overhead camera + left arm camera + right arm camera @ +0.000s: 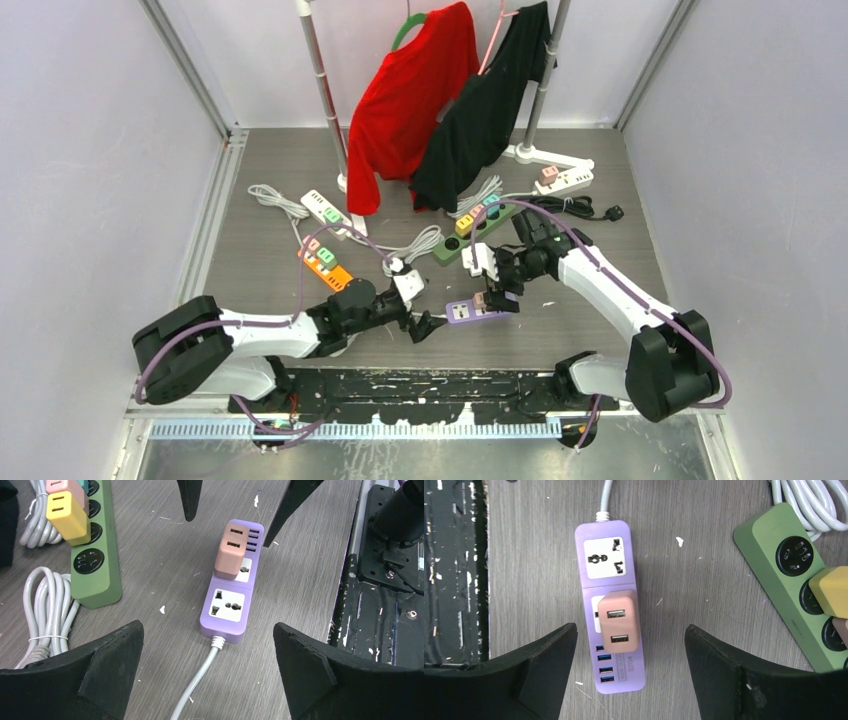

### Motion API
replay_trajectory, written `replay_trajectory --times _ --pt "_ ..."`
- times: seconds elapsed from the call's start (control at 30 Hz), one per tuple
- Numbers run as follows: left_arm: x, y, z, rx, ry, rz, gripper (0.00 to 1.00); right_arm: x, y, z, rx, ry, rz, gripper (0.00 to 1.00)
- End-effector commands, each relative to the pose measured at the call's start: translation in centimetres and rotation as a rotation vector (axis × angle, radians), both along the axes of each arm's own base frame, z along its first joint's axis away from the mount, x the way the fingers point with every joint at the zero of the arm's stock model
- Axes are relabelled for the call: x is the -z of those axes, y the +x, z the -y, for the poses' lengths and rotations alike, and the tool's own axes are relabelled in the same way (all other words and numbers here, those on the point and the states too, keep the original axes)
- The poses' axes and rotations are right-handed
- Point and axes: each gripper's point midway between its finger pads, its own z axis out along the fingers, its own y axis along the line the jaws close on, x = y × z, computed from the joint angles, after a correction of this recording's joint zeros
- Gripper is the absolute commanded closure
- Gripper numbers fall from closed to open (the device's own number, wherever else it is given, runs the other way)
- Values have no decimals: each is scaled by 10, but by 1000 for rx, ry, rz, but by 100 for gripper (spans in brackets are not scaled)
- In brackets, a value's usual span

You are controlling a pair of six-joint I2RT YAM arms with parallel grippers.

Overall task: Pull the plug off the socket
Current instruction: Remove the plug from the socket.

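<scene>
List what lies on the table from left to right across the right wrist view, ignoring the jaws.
black base plate → purple power strip → white fleck → green power strip

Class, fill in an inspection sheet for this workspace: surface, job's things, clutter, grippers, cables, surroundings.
Surface: grey wood-grain table, with white flecks.
Job's things: pink plug seated in the purple power strip; not yet pulled.
Clutter: green strip, orange strip, white strips.
Grippers: left gripper open, at the strip's cord end; right gripper open, fingers either side of the plug, not touching.
Cables: the purple strip's grey cord; bundled grey cable beside the green strip.
Surroundings: red shirt and black shirt hanging on a rack; pale walls.
</scene>
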Motion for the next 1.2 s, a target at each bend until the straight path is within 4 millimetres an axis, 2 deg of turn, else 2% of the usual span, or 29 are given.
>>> replay_trajectory --times 0.0,0.37,0.5,0.63,0.8,1.0,1.1,1.17 --pt "-23 2 7 26 -44 86 0 3 13 -5 34 -12 47 18" --pt "2 10 26 44 -6 55 2 21 5 -10 -13 -68 19 40" --pt "14 5 37 121 -6 117 6 23 -2 -11 -58 -75 6 55" --pt "17 5 44 158 -42 205 7 21 -11 -10 -97 -69 -5 75" --pt "17 9 55 171 -65 243 7 16 -19 -12 -131 -47 -21 90" --pt "37 11 65 204 -19 226 8 13 -22 -13 -144 -40 -25 99" --pt "47 6 70 237 -5 186 12 13 -22 -13 -142 -40 -29 99" --pt "52 3 73 252 -6 158 18 12 -22 -13 -143 -40 -26 99"
